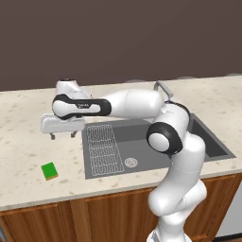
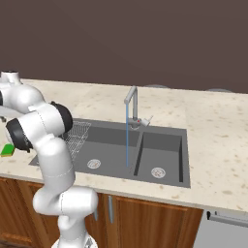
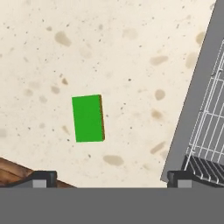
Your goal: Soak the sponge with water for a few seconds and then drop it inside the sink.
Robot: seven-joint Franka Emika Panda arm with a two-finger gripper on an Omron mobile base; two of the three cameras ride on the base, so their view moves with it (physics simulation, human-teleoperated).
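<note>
0 steps done: sponge lies dry on desk.
Claw: apart, empty, above the sponge.
Water: running into sink.
Left: grasp, soak, drop.

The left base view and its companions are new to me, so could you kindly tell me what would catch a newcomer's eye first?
The bright green sponge lies flat on the speckled counter, left of the dark grey sink. The white arm reaches over that counter, its open gripper above and apart from the sponge. A thin blue stream of water falls from the faucet into the large basin.
</note>
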